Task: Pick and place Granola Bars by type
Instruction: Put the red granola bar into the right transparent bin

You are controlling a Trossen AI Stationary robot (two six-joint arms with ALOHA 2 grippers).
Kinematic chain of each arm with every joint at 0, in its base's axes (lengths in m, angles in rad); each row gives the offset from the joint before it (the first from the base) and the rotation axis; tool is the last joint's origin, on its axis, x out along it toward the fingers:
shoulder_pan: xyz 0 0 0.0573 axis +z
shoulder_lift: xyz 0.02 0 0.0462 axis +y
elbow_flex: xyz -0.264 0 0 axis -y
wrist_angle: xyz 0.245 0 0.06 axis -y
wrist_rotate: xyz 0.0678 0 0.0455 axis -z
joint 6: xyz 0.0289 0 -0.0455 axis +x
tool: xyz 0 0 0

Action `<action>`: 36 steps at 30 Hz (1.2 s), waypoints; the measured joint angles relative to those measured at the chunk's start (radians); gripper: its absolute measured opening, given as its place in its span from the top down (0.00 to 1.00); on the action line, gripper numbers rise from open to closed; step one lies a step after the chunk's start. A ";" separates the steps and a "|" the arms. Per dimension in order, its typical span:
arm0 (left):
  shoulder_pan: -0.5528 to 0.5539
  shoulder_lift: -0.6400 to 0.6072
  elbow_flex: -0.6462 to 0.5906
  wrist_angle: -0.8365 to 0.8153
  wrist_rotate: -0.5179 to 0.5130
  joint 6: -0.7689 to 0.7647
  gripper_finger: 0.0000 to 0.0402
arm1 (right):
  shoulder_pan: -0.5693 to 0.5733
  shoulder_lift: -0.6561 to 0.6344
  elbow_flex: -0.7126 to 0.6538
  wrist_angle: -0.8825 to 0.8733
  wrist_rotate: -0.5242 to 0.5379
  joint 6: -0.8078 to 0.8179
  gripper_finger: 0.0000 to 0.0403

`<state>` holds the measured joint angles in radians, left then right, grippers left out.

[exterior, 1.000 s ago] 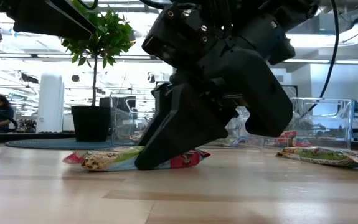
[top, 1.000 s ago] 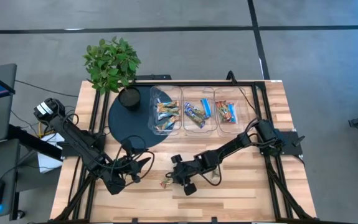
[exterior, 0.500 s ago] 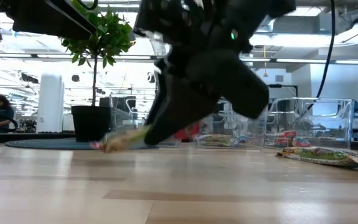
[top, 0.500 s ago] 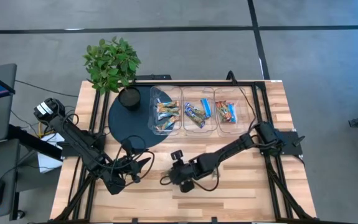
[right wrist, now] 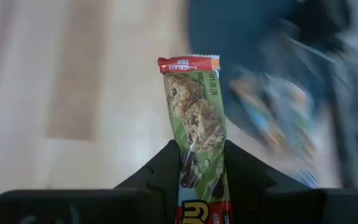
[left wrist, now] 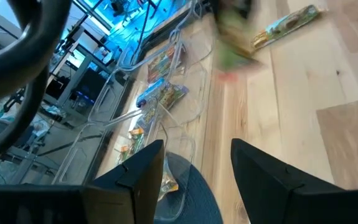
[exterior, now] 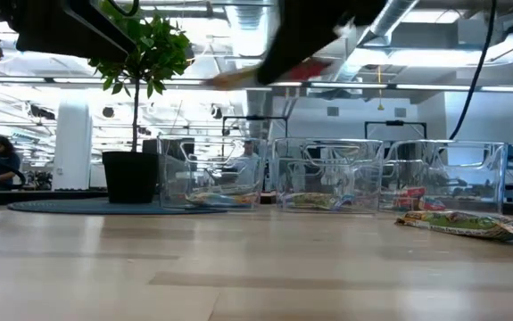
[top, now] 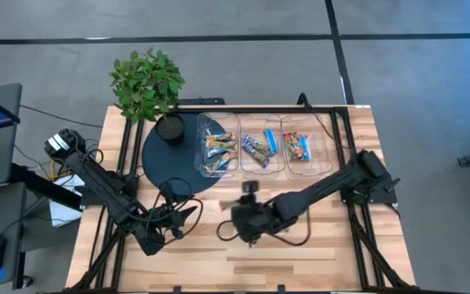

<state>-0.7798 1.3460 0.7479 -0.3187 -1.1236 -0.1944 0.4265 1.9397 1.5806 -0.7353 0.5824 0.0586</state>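
Note:
My right gripper [right wrist: 200, 180] is shut on a green-tan granola bar [right wrist: 197, 118] with a red end seal. It hangs high above the middle of the table [top: 239, 219], and the bar shows as a blur at the top of the low view [exterior: 265, 71]. My left gripper [left wrist: 197, 180] waits open, high over the table's near left part [top: 187, 214]. Another green-tan bar [left wrist: 287, 25] lies flat on the wood [exterior: 461, 225]. More bars lie in the three clear bins: green-tan [top: 218, 151], blue [top: 259, 149], red-orange [top: 298, 147]. My right gripper pinches the green-tan bar between its two fingers [right wrist: 244, 177] at one end of the wrapper [right wrist: 198, 171]. The rest of the bar sticks straight out past the fingertips, along the fingers, to the red-sealed free end [right wrist: 188, 63]. The bar is lifted clear of the table.
The three clear bins stand in a row near the far edge [exterior: 327, 174]. A potted plant [top: 146, 82] stands on a dark round mat [top: 165, 163] at the far left. Bare wood lies along the near edge [top: 300, 261]. A person sits in the room beyond [exterior: 2, 160].
My right gripper has risen from the tabletop with the green-tan bar, from table level to the top of the low view, and shifted a little toward the far edge and the bins. The bar, flat on the wood a second ago, is now lifted clear.

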 joint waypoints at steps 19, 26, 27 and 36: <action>0.000 0.000 0.000 -0.014 -0.008 0.010 0.55 | -0.017 -0.160 -0.004 -0.842 0.244 1.126 0.77; 0.000 0.000 0.000 -0.015 -0.008 0.010 0.55 | -0.079 -0.167 -0.102 -0.838 0.240 1.177 0.77; 0.001 0.000 0.000 -0.015 -0.008 0.010 0.55 | -0.092 -0.166 -0.120 -0.831 0.239 1.178 0.77; 0.001 0.000 0.000 -0.016 -0.009 0.010 0.55 | -0.230 -0.264 -0.332 -0.839 0.239 1.249 0.77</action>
<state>-0.7792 1.3464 0.7479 -0.3344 -1.1324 -0.1841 0.1963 1.6753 1.2484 -1.5741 0.8210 1.3077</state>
